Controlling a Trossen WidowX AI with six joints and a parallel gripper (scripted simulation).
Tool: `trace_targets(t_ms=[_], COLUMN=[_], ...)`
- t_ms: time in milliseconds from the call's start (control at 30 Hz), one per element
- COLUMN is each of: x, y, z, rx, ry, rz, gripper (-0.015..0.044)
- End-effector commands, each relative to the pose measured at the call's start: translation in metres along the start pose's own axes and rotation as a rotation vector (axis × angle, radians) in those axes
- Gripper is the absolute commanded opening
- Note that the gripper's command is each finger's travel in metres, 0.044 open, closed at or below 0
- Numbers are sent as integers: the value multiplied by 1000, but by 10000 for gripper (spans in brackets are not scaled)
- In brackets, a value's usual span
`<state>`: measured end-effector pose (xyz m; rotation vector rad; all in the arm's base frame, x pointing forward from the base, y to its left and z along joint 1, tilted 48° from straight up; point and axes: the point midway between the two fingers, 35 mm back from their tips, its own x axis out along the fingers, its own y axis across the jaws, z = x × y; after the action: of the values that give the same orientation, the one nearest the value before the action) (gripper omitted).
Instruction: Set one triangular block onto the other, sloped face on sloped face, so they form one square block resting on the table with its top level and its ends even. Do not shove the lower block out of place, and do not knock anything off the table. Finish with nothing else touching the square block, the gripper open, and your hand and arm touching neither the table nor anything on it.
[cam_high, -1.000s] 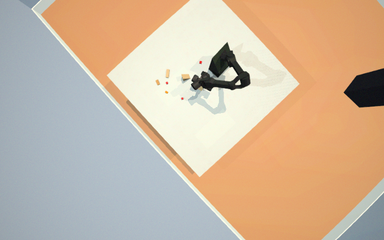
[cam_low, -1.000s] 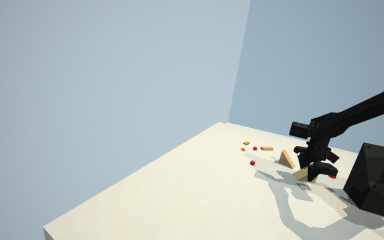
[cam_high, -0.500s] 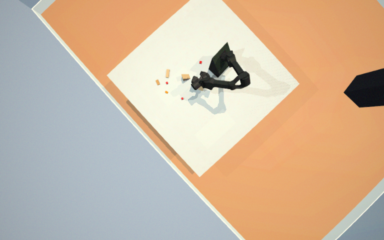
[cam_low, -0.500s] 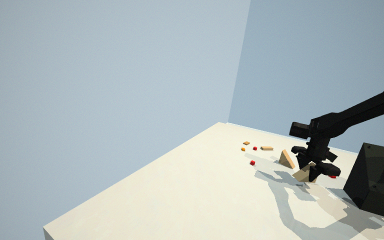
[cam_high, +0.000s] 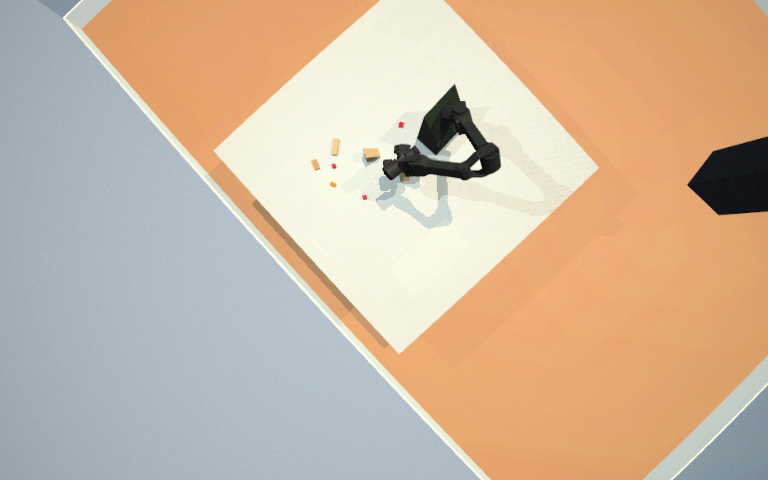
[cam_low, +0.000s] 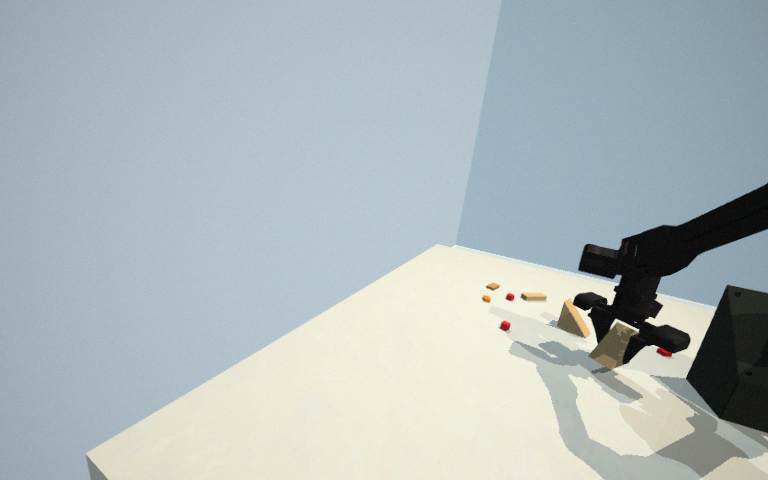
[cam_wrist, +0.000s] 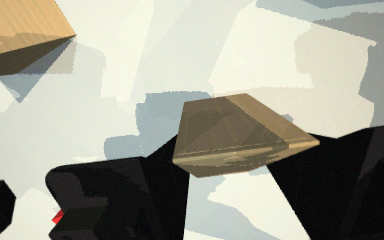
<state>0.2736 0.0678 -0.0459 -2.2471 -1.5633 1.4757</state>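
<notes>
My gripper (cam_low: 616, 345) (cam_wrist: 219, 130) is shut on a triangular wooden block (cam_low: 609, 350) (cam_wrist: 220, 125), with one finger at each end. In the exterior view this block is tilted and looks slightly above the table (cam_high: 396, 316) (cam_low: 339, 396), its shadow apart from it. In the top view the arm hides most of it. The other triangular block (cam_high: 371, 152) (cam_low: 570, 321) (cam_wrist: 30, 22) stands on the table close beside the gripper, its narrow edge up. The two blocks are apart. The inner faces of the fingers are hidden by the held block.
Red cubes (cam_high: 400, 124) (cam_high: 364, 196) (cam_low: 505, 326) lie around the blocks; another red cube (cam_high: 333, 165) (cam_low: 510, 296) lies beyond, with a small orange block (cam_high: 333, 184) (cam_low: 486, 298) and two flat wooden pieces (cam_high: 335, 147) (cam_high: 315, 164) (cam_low: 533, 296) (cam_low: 492, 286). The dark arm base (cam_low: 714, 356) stands nearby.
</notes>
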Motion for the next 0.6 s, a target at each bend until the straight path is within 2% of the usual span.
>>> trace_targets(t_ms=[0,567], x=[0,0], y=[0,0], z=[0,0], rx=[-105,-555], ry=[-2,-3], rz=[4,5], gripper=[0,0])
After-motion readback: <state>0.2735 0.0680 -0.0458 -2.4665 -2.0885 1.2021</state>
